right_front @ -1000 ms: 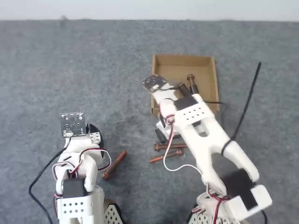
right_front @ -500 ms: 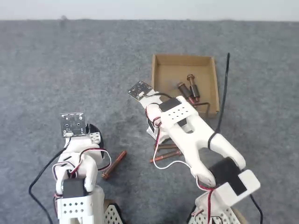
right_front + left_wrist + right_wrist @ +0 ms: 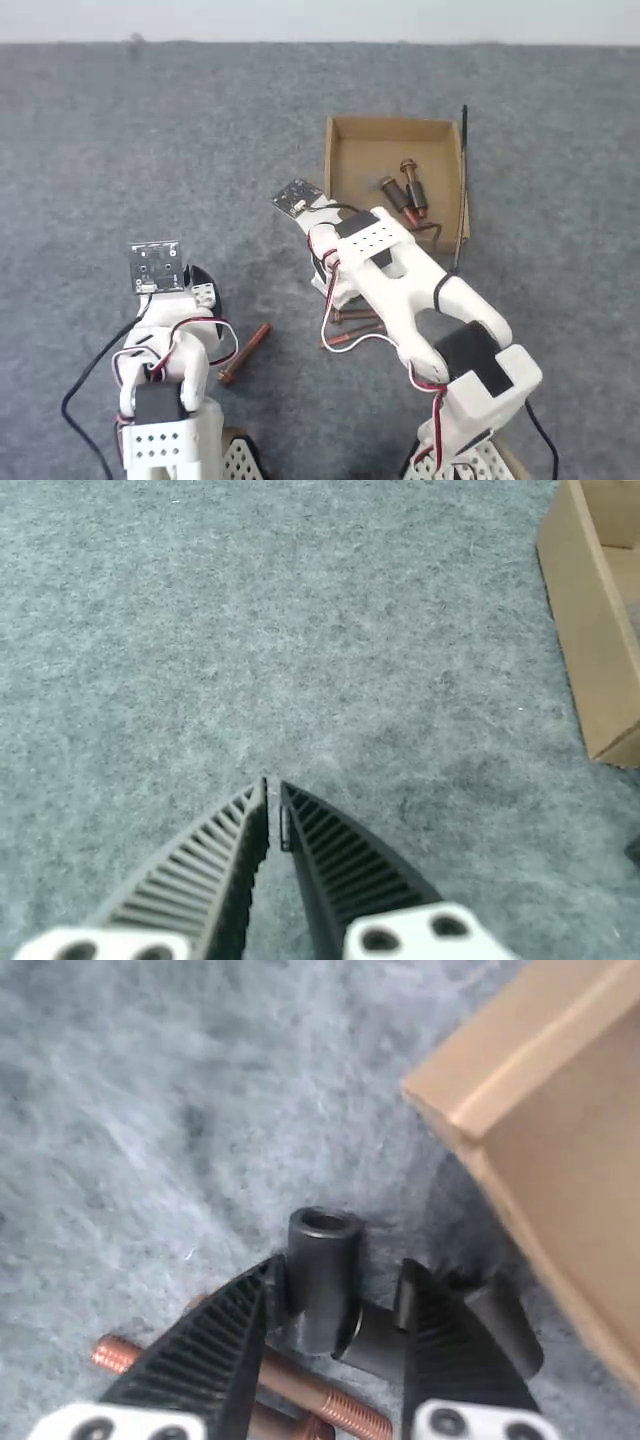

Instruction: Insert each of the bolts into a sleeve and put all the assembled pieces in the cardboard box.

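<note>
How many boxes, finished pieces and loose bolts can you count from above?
Cardboard box: 1
Assembled pieces inside it: 2
Loose bolts outside it: 3
Total: 6

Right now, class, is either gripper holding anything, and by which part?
Nothing is held. The left gripper is shut and empty; the right gripper is open around a black sleeve, a gap showing beside one finger.
</note>
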